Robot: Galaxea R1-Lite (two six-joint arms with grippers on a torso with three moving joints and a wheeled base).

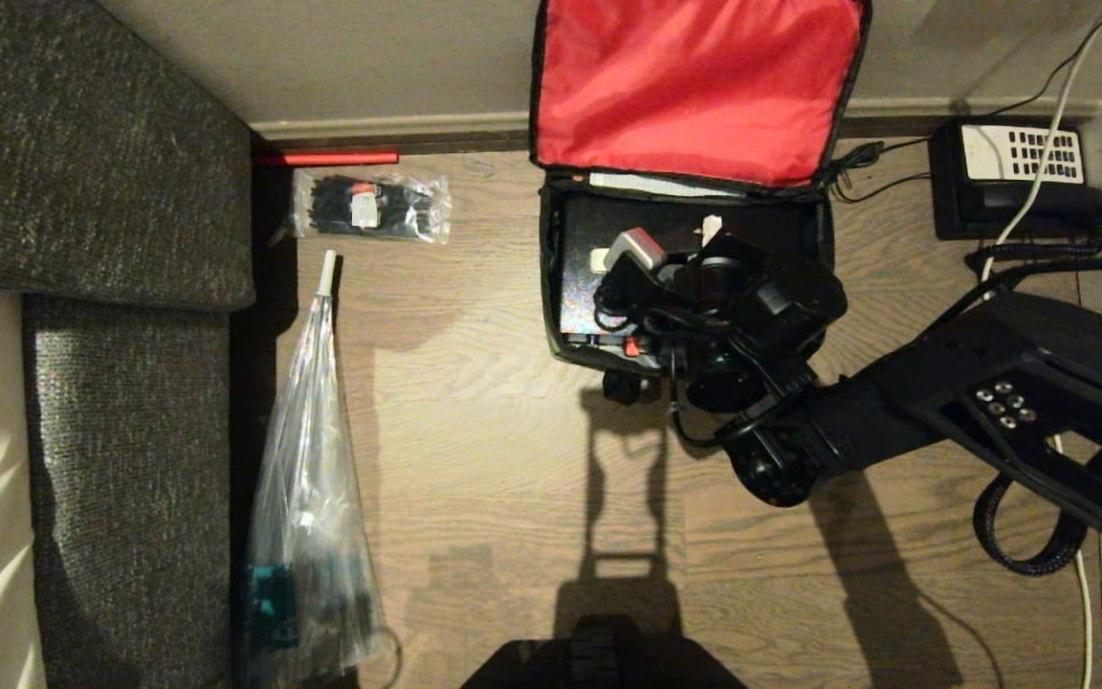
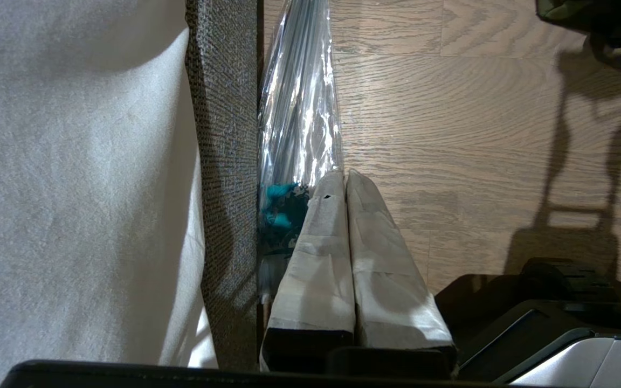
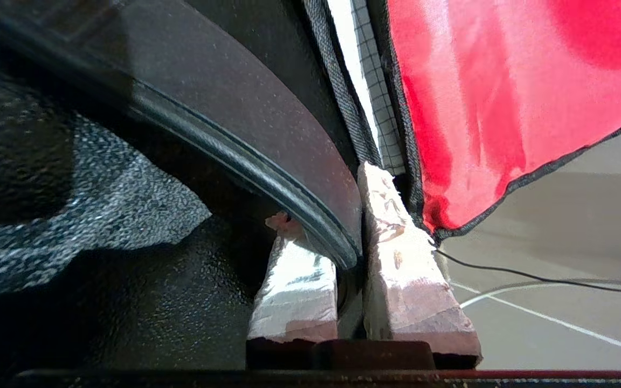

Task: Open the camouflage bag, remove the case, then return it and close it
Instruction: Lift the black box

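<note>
The camouflage bag [image 1: 548, 287] lies on the wooden floor by the wall, its red-lined lid [image 1: 694, 86] thrown back. The black case [image 1: 582, 287] sits inside it, partly hidden under my right arm. My right gripper [image 1: 712, 234] reaches into the bag at its back edge. In the right wrist view the right gripper [image 3: 326, 194] is shut on the rimmed edge of the case [image 3: 246, 108], next to the bag's black trim [image 3: 343, 97] and red lining [image 3: 504, 97]. My left gripper [image 2: 343, 173] is parked high beside the sofa, shut and empty.
A black telephone [image 1: 1020, 182] with white keys and cables stands right of the bag. A clear packet of black items [image 1: 369, 206] and a red stick [image 1: 331, 158] lie to the left. A long clear plastic umbrella [image 1: 312, 498] lies along the grey sofa [image 1: 82, 144].
</note>
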